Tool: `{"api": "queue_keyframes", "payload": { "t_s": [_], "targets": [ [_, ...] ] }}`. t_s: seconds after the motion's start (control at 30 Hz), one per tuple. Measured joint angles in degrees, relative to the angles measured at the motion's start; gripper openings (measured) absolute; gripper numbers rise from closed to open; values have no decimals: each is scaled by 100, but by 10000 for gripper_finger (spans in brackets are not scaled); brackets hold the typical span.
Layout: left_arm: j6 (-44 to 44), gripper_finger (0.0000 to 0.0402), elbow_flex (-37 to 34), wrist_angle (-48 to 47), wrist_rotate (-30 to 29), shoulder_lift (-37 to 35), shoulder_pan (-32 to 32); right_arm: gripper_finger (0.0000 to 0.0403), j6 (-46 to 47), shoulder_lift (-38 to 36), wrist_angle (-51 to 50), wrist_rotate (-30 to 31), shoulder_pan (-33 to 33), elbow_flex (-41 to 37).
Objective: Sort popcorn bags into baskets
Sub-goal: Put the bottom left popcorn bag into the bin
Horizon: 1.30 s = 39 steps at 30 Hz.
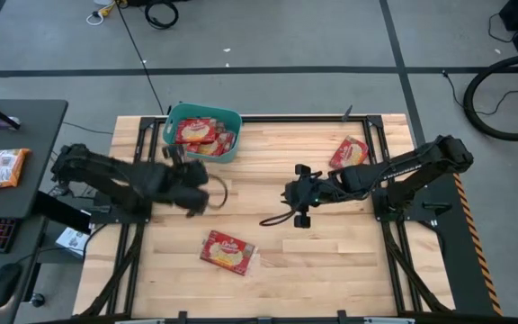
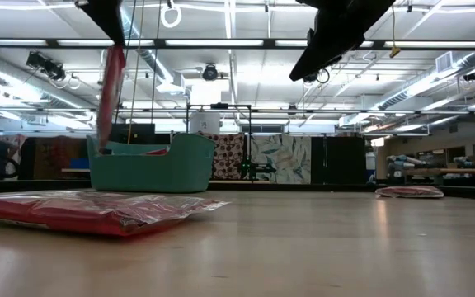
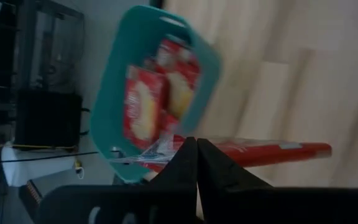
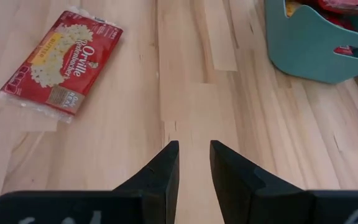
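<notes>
While my left fingers (image 3: 196, 163) pinch a bag (image 3: 253, 151) edge-up beside the basket (image 1: 203, 132) | right fingers (image 4: 194, 163) parted, empty | basket lies just ahead.

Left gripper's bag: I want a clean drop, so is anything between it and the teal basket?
Nothing visible: the left gripper holds the popcorn bag raised beside the teal basket; no obstacle between.
</notes>
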Motion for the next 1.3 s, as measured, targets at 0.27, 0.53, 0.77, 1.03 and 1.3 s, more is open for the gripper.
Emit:
{"api": "queue_keyframes", "payload": {
  "t_s": [0.27, 0.53, 0.77, 1.03, 1.3],
  "targets": [
    [2110, 0, 0, 880, -38, -413, 1588, 96, 393, 0, -2, 303, 244, 0],
    [4141, 0, 0, 1921, 557, -494, 2972, 96, 921, -4, 578, 447, 534, -553],
    [5710, 0, -1, 2753, 1027, -494, 3976, 96, 1321, -2, 825, 472, 719, -891],
    [7604, 0, 0, 2904, 1575, -485, 4712, 96, 1374, -2, 908, 491, 852, -903],
    [9311, 0, 3, 2741, 1554, -397, 5052, 96, 1392, -2, 915, 670, 848, -903]
  ]
}}
